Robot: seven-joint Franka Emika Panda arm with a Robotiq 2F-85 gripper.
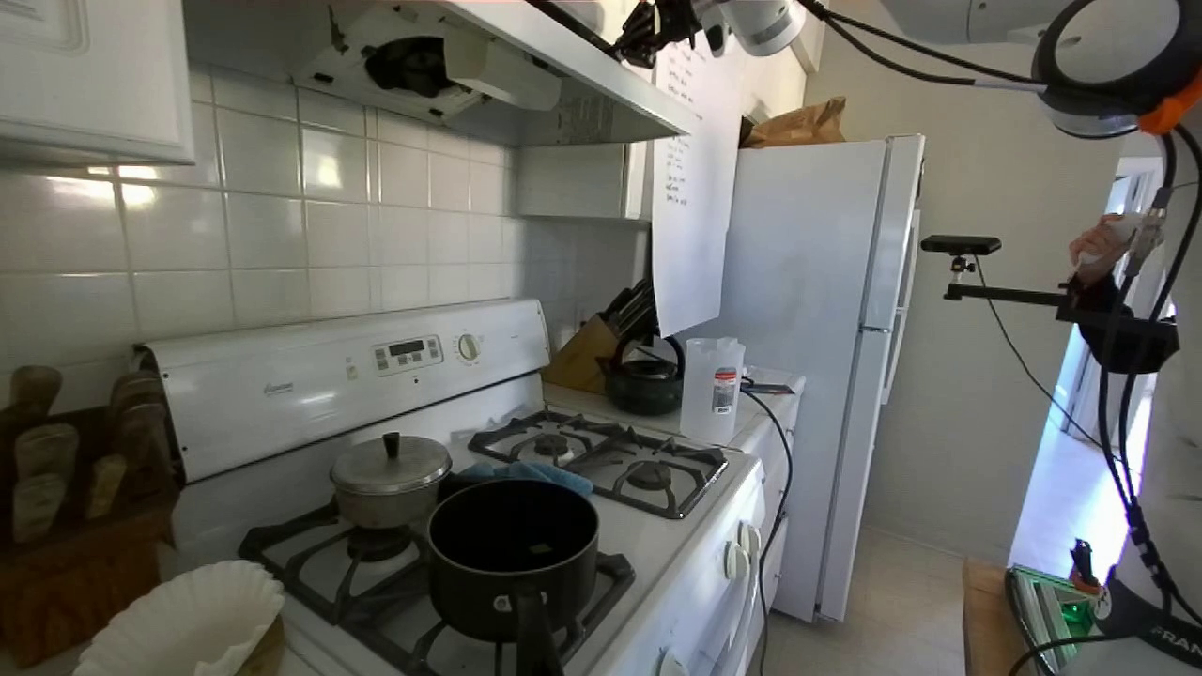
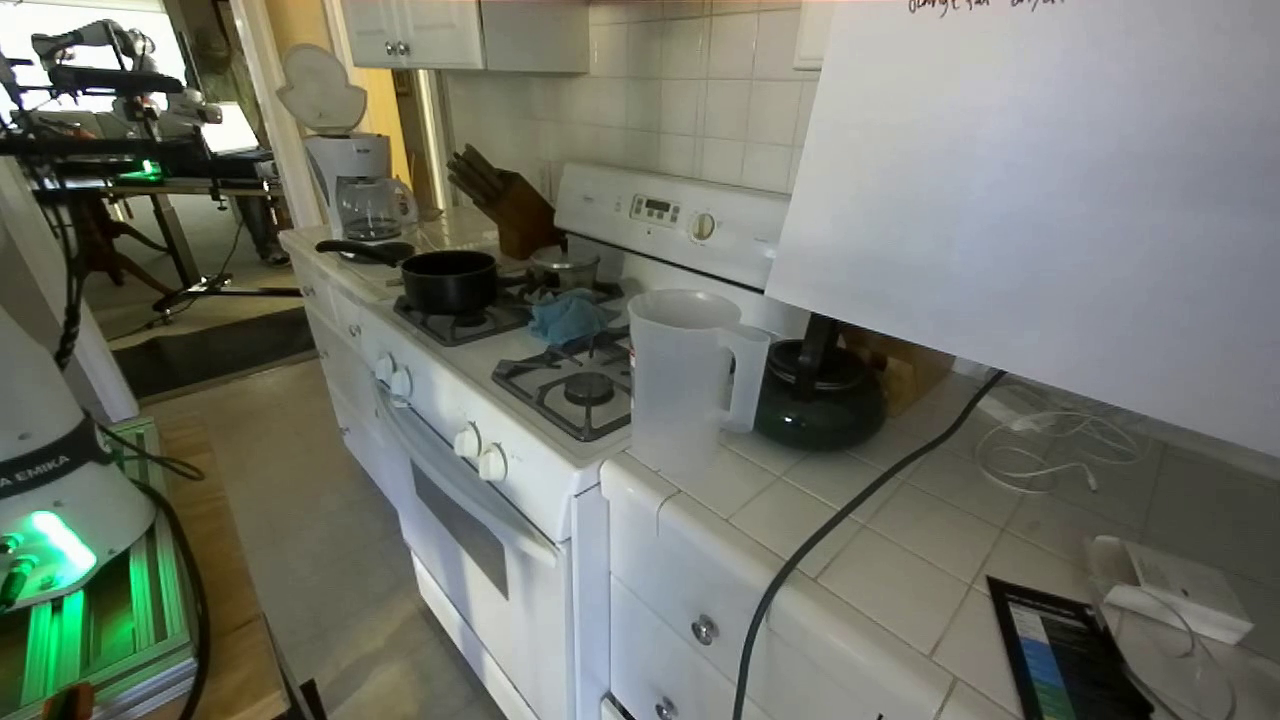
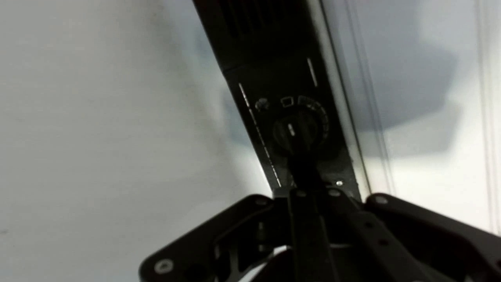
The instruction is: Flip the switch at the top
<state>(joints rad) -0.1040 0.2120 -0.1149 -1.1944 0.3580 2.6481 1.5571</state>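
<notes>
The white refrigerator (image 1: 798, 310), the biggest thing here, shows in an exterior view. Next in size is the gas stove (image 2: 465, 368), seen in both exterior views; between its front edge and the robot base (image 2: 30, 395) there runs a strip of floor (image 2: 290, 470). The tiled table (image 2: 895, 540) meets the side of the stove. Above the stove the range hood (image 1: 577, 61) juts out, in an exterior view, and its front lip bounds the room from the top; a hanging paper sheet (image 2: 1040, 220) narrows the room beside, its lower edge over the table. The coffee maker (image 2: 345, 160) appears in an exterior view. A translucent pitcher (image 2: 680, 390) stands on the corner of the table, close to the edge by the stove, and just beside it is a dark green kettle (image 2: 820, 405). A black saucepan (image 2: 448, 287) sits on the stove, with a blue cloth (image 2: 568, 318) near it. Only the wrist view shows clearly the black control panel (image 3: 274, 78), a slanting strip with straight edges, a pale surface (image 3: 117, 117) on its left. The gripper (image 3: 303, 168) comes in from the bottom of that view; its jaws are closed together. On this panel, the task's switch (image 3: 307, 125) looks like a round knob with a short white line; the jaws overlap its lower part, and whether they touch it I cannot tell.
</notes>
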